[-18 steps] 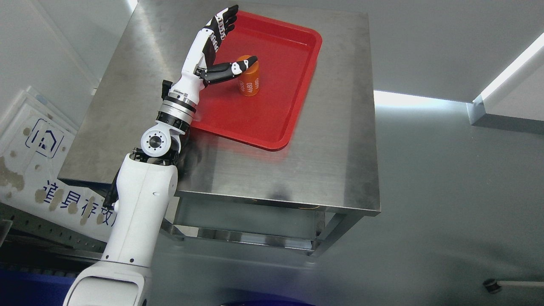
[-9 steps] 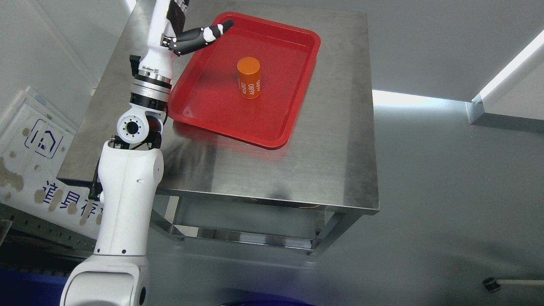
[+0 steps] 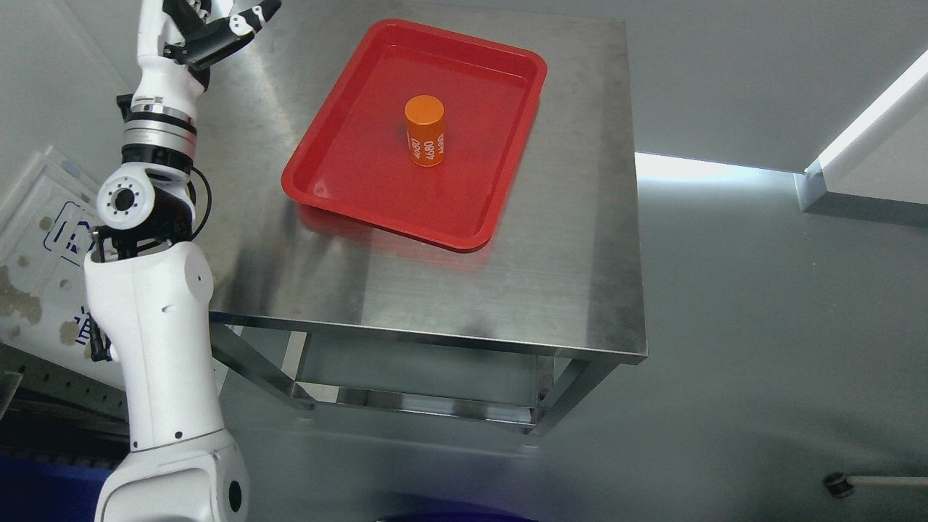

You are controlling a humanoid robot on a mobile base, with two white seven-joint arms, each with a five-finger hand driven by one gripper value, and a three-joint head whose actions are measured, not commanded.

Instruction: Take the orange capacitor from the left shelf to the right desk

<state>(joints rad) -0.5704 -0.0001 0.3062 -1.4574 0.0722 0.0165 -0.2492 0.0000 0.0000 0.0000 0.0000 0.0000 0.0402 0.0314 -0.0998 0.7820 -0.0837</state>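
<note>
The left arm rises along the picture's left edge; the steel table bears a red tray; the capacitor stands upright mid-tray, marked 4680; the left hand, top left, is spread and empty, well apart.

Red tray on steel table, white signboard with blue print at left, grey floor

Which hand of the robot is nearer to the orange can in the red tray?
Left. The left hand is at the top left edge of the picture, off the tray, well apart from the orange can. The right hand is not in view.
</note>
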